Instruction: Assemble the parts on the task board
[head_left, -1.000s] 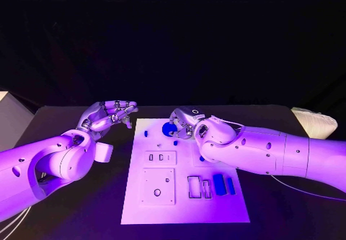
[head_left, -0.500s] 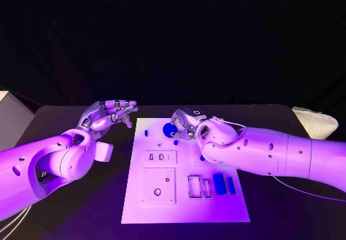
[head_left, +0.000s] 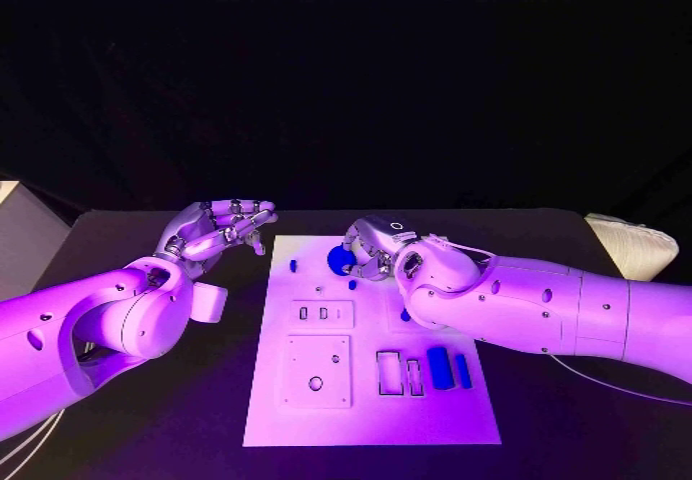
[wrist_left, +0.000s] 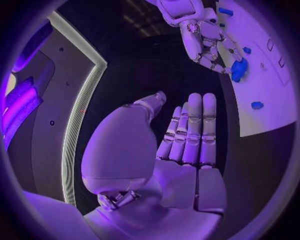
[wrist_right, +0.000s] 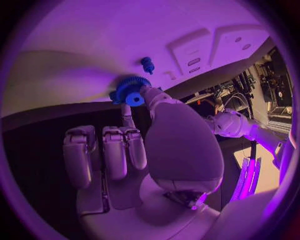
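Note:
The white task board (head_left: 368, 410) lies in the middle of the black table. My right hand (head_left: 381, 250) is over the board's far end and pinches a blue gear (head_left: 340, 260) between thumb and a finger; the gear (wrist_right: 130, 91) sits just above the board (wrist_right: 94, 40), near a small blue peg (wrist_right: 147, 64). My left hand (head_left: 221, 229) hovers off the board's far left corner with its fingers apart and nothing in it. From the left wrist I see the flat palm (wrist_left: 181, 150), the right hand (wrist_left: 203, 35) and the gear (wrist_left: 238, 69).
On the board are a small blue piece (head_left: 293, 266), another (head_left: 352, 285), two blue blocks (head_left: 438, 368) beside rectangular frames (head_left: 389, 372), a slotted plate (head_left: 320, 314) and a square plate (head_left: 316, 371). A white object (head_left: 632, 242) sits at the table's far right.
My right hand with the gear has drifted very slightly to the right. The left hand has stayed where it was.

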